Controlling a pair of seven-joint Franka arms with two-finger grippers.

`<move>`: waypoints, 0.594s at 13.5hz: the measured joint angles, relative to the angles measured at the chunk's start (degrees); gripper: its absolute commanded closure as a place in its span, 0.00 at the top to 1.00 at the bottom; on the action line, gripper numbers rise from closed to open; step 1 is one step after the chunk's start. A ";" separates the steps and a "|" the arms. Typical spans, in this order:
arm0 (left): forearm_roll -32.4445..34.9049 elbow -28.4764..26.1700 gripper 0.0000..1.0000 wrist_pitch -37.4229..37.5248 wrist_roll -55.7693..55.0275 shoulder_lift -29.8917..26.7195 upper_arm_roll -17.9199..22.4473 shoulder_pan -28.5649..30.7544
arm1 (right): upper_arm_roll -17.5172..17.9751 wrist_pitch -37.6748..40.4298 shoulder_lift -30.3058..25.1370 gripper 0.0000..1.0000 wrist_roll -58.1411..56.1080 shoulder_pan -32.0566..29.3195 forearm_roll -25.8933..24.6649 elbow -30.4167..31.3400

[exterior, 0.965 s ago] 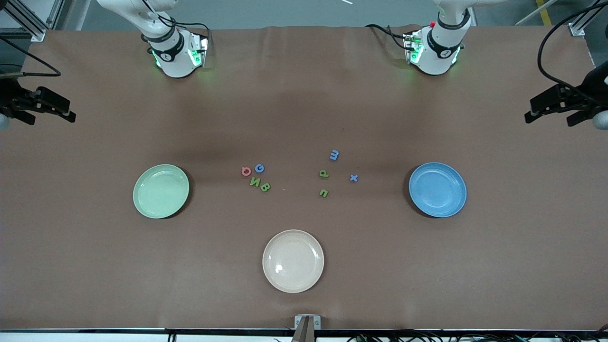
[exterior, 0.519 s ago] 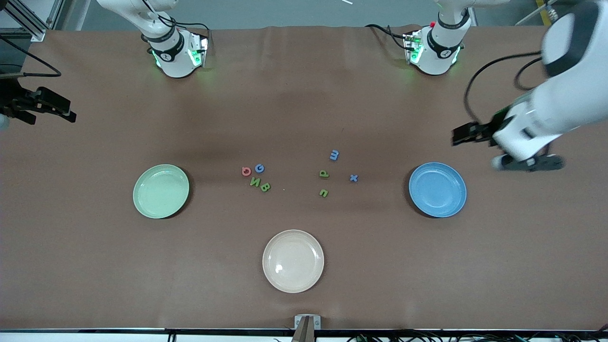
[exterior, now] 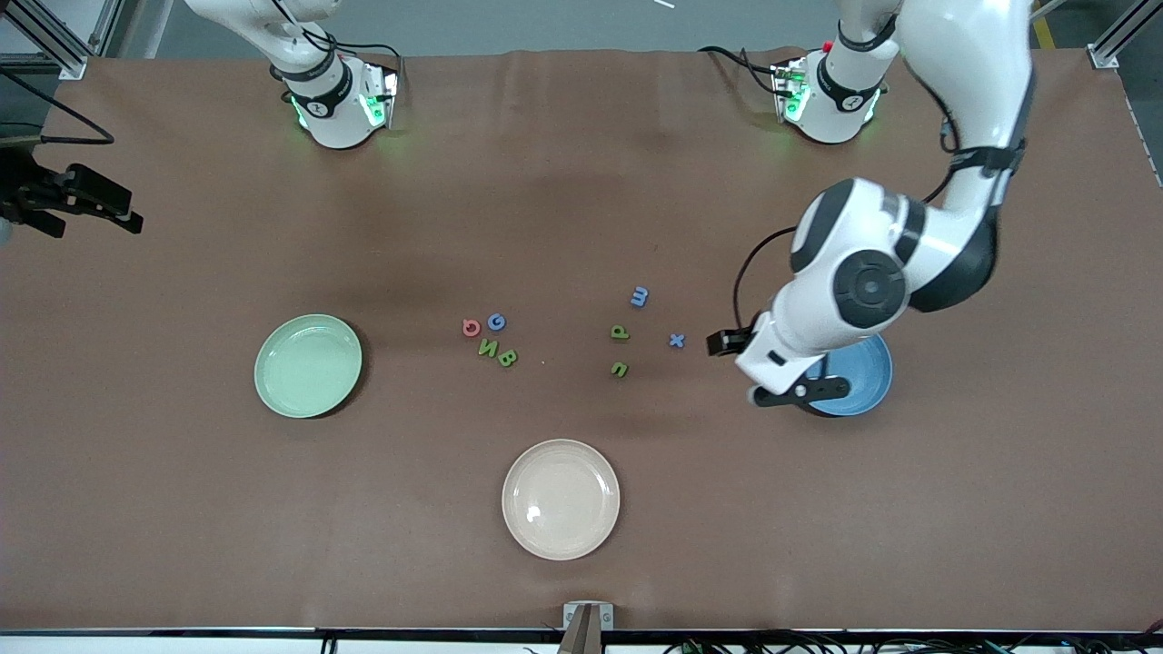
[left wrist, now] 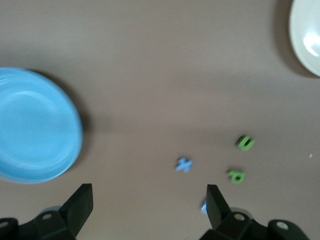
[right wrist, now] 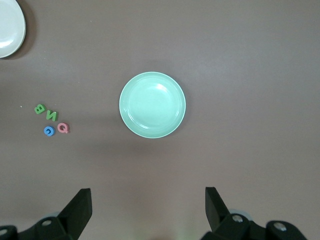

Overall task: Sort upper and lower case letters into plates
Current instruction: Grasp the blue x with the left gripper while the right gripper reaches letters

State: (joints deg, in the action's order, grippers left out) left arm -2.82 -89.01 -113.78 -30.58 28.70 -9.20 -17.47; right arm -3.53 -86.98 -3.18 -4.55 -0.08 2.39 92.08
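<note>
Brown table [exterior: 581, 182] from the front: I saw capitals [exterior: 489, 339] lying between the pale green plate [exterior: 308, 365] and the small letters [exterior: 636, 329]; left gripper [exterior: 740, 350] hung over the blue plate [exterior: 863, 377] rim, right gripper [exterior: 77, 195] waited at its table end. Left wrist: fingers [left wrist: 80, 205] apart, empty, blue x [left wrist: 184, 164] near. Right wrist: fingers [right wrist: 80, 207] apart above the green plate [right wrist: 152, 104].

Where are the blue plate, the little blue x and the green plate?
blue plate [left wrist: 35, 125], left wrist view, middle of its bowl.
blue x [exterior: 676, 341], front view, centre of the letter.
green plate [right wrist: 152, 105], right wrist view, middle of its bowl.
</note>
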 measured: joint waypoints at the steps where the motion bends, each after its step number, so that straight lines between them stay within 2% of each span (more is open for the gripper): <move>1: 0.14 -1.47 1.00 -5.53 -0.87 1.30 0.00 -0.99 | 0.00 0.00 0.00 1.00 0.01 0.00 0.00 -0.06; 3: 2.36 -4.42 1.00 -13.97 -2.81 4.10 -0.03 -2.82 | -0.01 -0.20 0.36 1.00 0.01 0.00 0.00 -0.01; 5: 5.86 -6.72 1.00 -16.80 -3.78 6.40 -0.04 -4.64 | -0.13 -1.22 1.89 1.00 0.01 -0.09 -0.01 0.31; 8: 7.62 -10.17 1.00 -20.12 -5.78 7.61 -0.05 -6.49 | -0.65 -3.74 9.65 1.00 0.00 -1.10 -0.02 0.22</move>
State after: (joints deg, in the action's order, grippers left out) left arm 4.81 -99.19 -133.90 -36.37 36.31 -9.25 -23.96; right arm -4.19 -90.72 6.47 -4.55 -1.18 2.37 92.30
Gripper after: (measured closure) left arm 0.000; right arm 0.000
